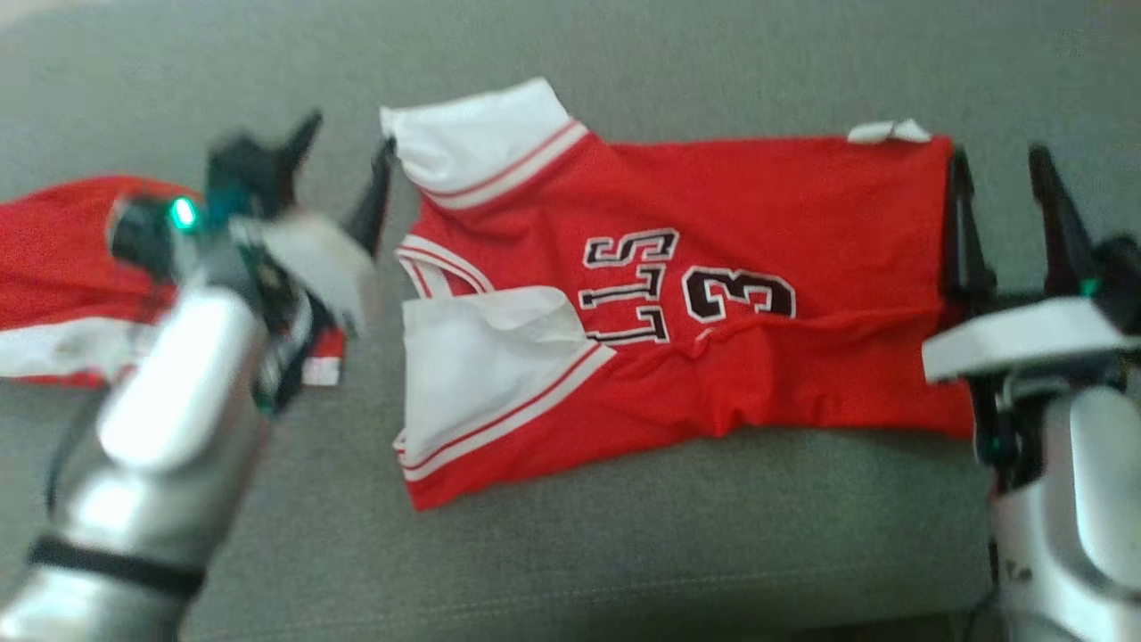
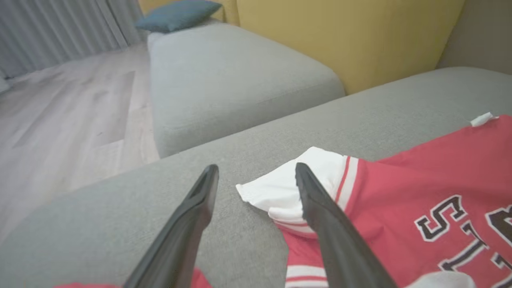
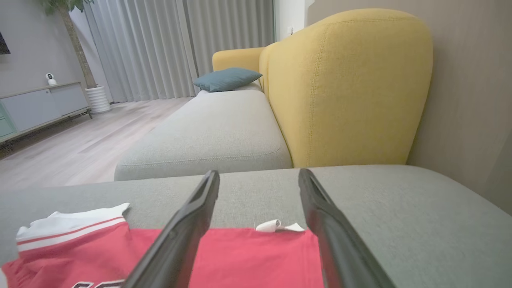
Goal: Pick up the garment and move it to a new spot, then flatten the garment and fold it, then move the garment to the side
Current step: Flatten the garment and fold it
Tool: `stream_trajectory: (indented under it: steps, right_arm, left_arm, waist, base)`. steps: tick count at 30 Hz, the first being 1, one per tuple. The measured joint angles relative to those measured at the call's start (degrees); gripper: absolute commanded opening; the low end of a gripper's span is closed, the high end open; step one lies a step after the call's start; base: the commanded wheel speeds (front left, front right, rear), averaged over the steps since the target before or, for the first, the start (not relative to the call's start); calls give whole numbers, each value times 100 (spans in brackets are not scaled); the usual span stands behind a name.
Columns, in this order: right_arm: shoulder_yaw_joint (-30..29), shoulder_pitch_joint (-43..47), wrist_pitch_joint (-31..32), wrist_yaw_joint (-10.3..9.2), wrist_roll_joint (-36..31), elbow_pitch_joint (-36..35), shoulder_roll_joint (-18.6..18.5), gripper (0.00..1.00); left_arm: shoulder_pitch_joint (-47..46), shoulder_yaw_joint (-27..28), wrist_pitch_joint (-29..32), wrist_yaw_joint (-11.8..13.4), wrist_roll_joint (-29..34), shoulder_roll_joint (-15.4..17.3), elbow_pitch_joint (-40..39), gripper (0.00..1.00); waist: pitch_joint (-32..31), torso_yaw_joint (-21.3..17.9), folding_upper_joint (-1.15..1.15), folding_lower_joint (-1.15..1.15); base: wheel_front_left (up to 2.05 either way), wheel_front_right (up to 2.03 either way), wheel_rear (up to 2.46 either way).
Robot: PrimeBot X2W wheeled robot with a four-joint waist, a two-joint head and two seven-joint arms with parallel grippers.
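The jersey (image 1: 713, 294) lies spread on the grey seat (image 1: 624, 553), collar end toward the left gripper (image 1: 349, 134) and hem toward the right gripper (image 1: 998, 156). Both grippers are released, jaws wide apart with nothing between them. The left one hovers just beside the far white flap (image 1: 481, 134), and the right one stands at the hem with a small white tag (image 1: 887, 132) near its fingers; whether any finger touches cloth I cannot tell. The cloth looks thin, light and limp, probably a slick sports knit, so it should droop from any single hold and slide easily over itself. It is mostly flat, though a ridge of wrinkles runs along its near half and both shoulder flaps are turned over, white side up. The best holds are likely the corners: the far hem corner by the tag and the far shoulder at the white flap, each pinched through both layers so that the back comes along. A second red garment (image 1: 53, 259) lies well apart at the left, partly behind the left arm, and is best kept clear. The seat is a woven fabric with some grip — fair for smoothing, and likely to drag on a sliding fold. Beyond it stand another grey seat (image 3: 208, 132), a yellow backrest (image 3: 344, 88), a teal pillow (image 3: 226, 78), grey curtains (image 3: 180, 44) and a pale wood floor (image 3: 80, 136).
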Motion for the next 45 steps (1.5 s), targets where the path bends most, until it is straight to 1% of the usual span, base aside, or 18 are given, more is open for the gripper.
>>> stream_trajectory:
  steps: [2, 4, 7, 9, 13, 18, 25, 28, 32, 33, 35, 37, 39, 42, 45]
  right_arm:
    - [111, -260, 46, 0, 1, -34, -29, 100]
    - [183, -482, 49, 0, 26, -38, -74, 100]
    - [270, -739, 48, 0, 44, -45, -133, 100]
    - [308, -855, 48, 0, 91, -46, -134, 100]
    - [345, -946, 45, 0, 129, -45, -140, 100]
    - [293, -948, 36, 0, 138, -7, -137, 100]
    - [264, -947, -20, 0, 169, 60, -131, 100]
    - [254, -947, -20, 0, 168, 91, -130, 100]
    - [264, -948, -11, 1, 134, 121, -130, 100]
    - [265, -949, -8, 0, 123, 132, -130, 100]
    - [259, -959, 51, 0, 120, 183, -132, 100]
    - [259, -992, 132, 0, 120, 269, -140, 100]
    - [288, -1090, 240, 0, 120, 374, -168, 100]
    - [298, -1319, 472, 0, 181, 623, -246, 100]
    - [168, -1591, 842, 0, 318, 1071, -383, 100]
  left_arm:
    - [-528, 48, 353, -315, -189, 12, 446, 100]
    - [-1006, 37, 619, -567, -180, 110, 887, 100]
    - [-1624, 142, 1239, -802, -468, 151, 1619, 100]
    - [-1925, 136, 1606, -900, -611, 146, 2001, 100]
    - [-2320, 112, 1950, -982, -710, 172, 2517, 100]
    - [-2602, -20, 2002, -1004, -748, 240, 2956, 100]
    - [-2739, -230, 2016, -1007, -862, 200, 3285, 100]
    - [-2739, -350, 2139, -1006, -1056, 133, 3314, 100]
    - [-2760, -577, 2332, -1005, -1308, 122, 3234, 100]
    - [-2770, -626, 2364, -1005, -1372, 123, 3207, 84]
    - [-2773, -686, 2407, -1006, -1505, 111, 3172, 0]
    - [-2774, -792, 2403, -1044, -1604, 89, 3119, 0]
    - [-2774, -809, 2242, -1049, -1631, 93, 3118, 0]
    - [-2776, -820, 1781, -1049, -1623, 87, 3118, 0]
    - [-2826, -932, 1389, -1049, -1568, 47, 3017, 0]
  waist:
    - [243, -79, 0, 0]
    - [475, -178, 0, 0]
    - [763, -350, 0, 0]
    - [913, -479, 0, 0]
    - [1136, -710, 0, 0]
    - [1289, -877, 0, 1]
    - [1226, -860, 0, 1]
    - [1196, -834, 0, 1]
    - [1195, -812, 0, 1]
    - [1198, -807, 0, 1]
    - [1203, -794, 0, 1]
    - [1205, -772, 0, 1]
    - [1206, -742, 0, 1]
    - [1194, -675, 0, 1]
    - [1171, -572, 0, 1]
  base:
    - [0, 0, 0]
    - [0, 0, 0]
    - [0, 0, 0]
    - [0, 0, 0]
    - [0, 0, 0]
    - [0, 0, 0]
    - [0, 0, 0]
    - [0, 0, 0]
    - [0, 0, 0]
    - [0, 0, 0]
    - [0, 0, 0]
    - [0, 0, 0]
    - [0, 0, 0]
    - [0, 0, 0]
    - [0, 0, 0]
